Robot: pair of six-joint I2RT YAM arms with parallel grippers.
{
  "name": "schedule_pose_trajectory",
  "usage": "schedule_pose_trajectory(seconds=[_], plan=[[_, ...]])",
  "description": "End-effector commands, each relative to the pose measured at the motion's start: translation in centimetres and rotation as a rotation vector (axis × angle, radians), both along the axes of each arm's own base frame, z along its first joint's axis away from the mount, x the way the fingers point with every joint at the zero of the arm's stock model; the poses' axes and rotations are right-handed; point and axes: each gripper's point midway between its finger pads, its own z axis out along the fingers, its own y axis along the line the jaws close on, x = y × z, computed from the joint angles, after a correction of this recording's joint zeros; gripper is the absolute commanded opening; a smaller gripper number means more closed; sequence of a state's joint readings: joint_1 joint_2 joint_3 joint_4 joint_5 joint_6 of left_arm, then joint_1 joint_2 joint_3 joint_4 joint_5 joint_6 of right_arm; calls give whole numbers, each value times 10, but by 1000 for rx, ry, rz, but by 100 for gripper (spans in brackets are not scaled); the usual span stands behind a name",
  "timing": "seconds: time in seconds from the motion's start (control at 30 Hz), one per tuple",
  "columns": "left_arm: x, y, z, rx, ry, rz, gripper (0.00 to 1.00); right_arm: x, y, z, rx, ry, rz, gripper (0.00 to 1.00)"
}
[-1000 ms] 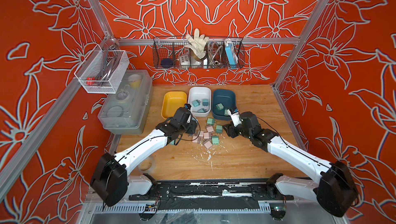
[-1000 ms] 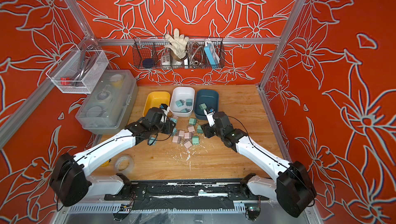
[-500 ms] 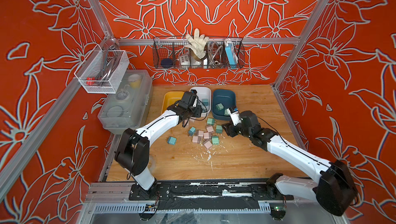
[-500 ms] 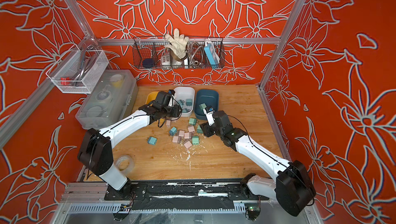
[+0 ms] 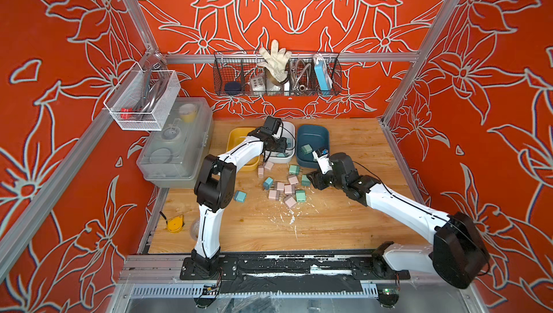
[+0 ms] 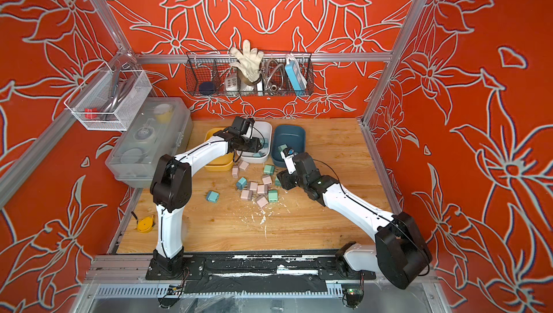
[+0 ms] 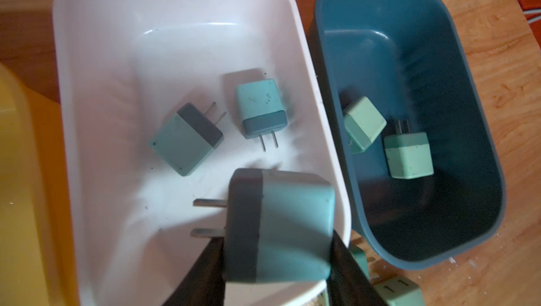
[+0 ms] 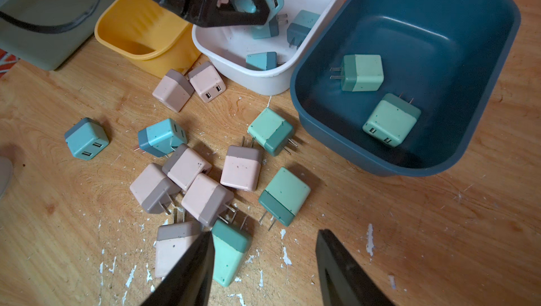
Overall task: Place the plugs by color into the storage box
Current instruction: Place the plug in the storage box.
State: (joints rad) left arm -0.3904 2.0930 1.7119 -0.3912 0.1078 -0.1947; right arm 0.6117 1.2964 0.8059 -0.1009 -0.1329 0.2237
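The storage box is three bins: yellow (image 5: 236,132), white (image 7: 117,55) and dark blue (image 7: 439,26). My left gripper (image 7: 275,260) is shut on a light blue plug (image 7: 281,219), held over the white bin's near end; other light blue plugs (image 7: 186,139) lie inside. Two mint green plugs (image 7: 408,155) rest in the dark blue bin. A loose pile of pink, mint and blue plugs (image 5: 284,187) lies on the table. My right gripper (image 8: 263,260) hangs open over the pile's edge, one finger beside a mint plug (image 8: 231,251).
A grey lidded case (image 5: 176,143) stands at the left, next to the yellow bin. Wire baskets (image 5: 276,75) hang on the back and left walls. A yellow tape measure (image 5: 175,224) lies front left. One light blue plug (image 5: 239,196) sits apart from the pile.
My left arm has come down a little and swung back over the white bin, carrying the light blue plug. The right arm has hardly moved.
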Motion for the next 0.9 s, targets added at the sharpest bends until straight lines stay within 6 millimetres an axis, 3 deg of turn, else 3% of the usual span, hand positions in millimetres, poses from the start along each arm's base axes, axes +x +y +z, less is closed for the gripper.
schedule_pose_trajectory(seconds=[0.0,0.2,0.43,0.63,0.87], plan=[[15,7,3,-28,12,8,34,6,7,7,21,-11,4,60],[39,15,-19,-23,62,36,35,12,15,-3,16,19,18,60],[74,19,-36,-21,68,58,39,12,20,-29,-21,80,41,60],[93,18,-46,-33,65,91,61,10,21,-30,-11,69,53,60],[96,18,-44,-40,53,101,65,10,18,-32,-25,60,49,60]])
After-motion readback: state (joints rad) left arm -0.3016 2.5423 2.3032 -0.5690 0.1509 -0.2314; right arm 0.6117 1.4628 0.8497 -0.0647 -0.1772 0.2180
